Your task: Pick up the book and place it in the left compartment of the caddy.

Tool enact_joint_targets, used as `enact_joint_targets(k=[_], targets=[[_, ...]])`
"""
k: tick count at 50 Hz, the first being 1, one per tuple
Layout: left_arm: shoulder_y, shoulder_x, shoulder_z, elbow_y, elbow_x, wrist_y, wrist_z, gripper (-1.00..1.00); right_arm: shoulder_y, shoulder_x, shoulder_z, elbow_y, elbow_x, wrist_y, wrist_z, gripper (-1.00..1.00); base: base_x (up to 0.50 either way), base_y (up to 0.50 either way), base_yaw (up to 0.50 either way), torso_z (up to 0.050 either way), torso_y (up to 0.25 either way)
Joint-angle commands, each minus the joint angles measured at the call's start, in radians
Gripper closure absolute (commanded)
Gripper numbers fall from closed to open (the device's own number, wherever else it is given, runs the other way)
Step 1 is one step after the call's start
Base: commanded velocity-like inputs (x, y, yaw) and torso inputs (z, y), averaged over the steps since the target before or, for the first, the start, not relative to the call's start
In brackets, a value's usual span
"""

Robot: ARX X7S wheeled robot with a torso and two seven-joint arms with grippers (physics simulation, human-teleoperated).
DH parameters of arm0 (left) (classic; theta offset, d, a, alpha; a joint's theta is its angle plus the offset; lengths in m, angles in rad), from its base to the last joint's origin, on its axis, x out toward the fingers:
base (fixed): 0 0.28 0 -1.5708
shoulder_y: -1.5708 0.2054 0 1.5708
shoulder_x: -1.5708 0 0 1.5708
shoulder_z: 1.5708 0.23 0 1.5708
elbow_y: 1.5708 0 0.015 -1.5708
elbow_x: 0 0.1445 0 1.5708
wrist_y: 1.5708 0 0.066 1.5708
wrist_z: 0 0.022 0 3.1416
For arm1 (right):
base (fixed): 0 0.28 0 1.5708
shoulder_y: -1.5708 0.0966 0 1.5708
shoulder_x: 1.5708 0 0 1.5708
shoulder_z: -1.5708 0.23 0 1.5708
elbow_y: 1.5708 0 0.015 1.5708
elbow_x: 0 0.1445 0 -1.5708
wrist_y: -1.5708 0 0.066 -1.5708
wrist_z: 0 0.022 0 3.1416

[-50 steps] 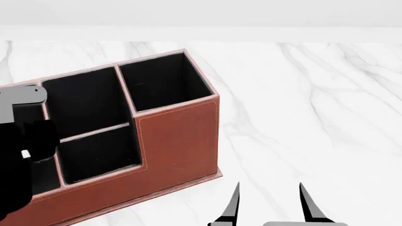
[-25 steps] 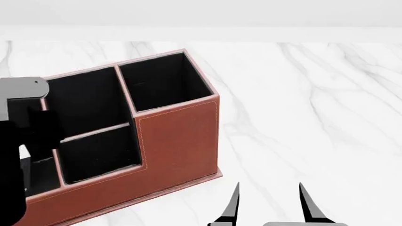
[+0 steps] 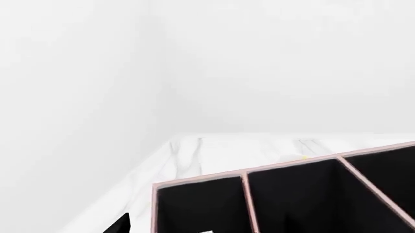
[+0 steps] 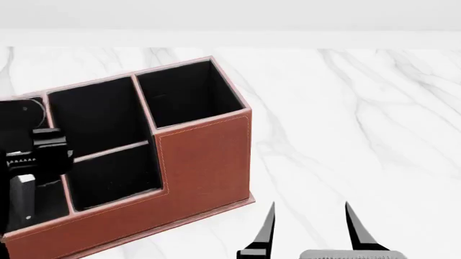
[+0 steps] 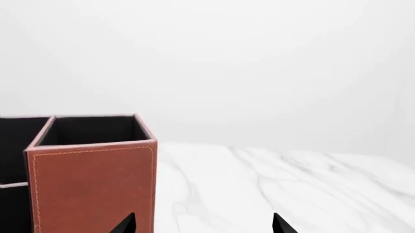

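The reddish-brown caddy [image 4: 205, 162] stands at the left of the marble table. It also shows in the left wrist view [image 3: 245, 175] and the right wrist view [image 5: 91, 184]. My left gripper [image 4: 32, 162] hangs over the long left compartment [image 4: 43, 208] and looks open. One black fingertip [image 3: 120, 225] shows outside the caddy wall; the other is lost against the black lining. A thin black slab, the book [image 4: 21, 202], stands in that compartment below the gripper. My right gripper [image 4: 310, 229] is open and empty, in front of the caddy's taller end.
White marble table [image 4: 360, 118] stretches to the right and behind the caddy, with its back edge against a white wall [image 4: 230, 16]. The caddy's tall square section [image 4: 189, 97] and two small middle sections [image 4: 97, 116] look empty.
My left arm has shifted over the caddy's left end; its grey plate is still in view and the gripper shows above the compartment. The right gripper's tips rose slightly.
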Motion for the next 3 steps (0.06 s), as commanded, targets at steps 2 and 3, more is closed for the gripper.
enact_joint_targets(k=[2, 3], targets=[[0.067, -0.004, 0.019, 0.161, 0.032, 0.034, 0.038, -1.00, 0.035, -0.012, 0.014, -0.035, -0.018, 0.044, -0.017, -1.00, 0.00, 0.00, 0.00, 0.000, 0.000], [0.079, -0.012, 0.032, 0.177, 0.051, 0.073, 0.067, -1.00, 0.040, -0.010, 0.016, -0.042, -0.016, 0.051, -0.016, -1.00, 0.00, 0.00, 0.00, 0.000, 0.000]])
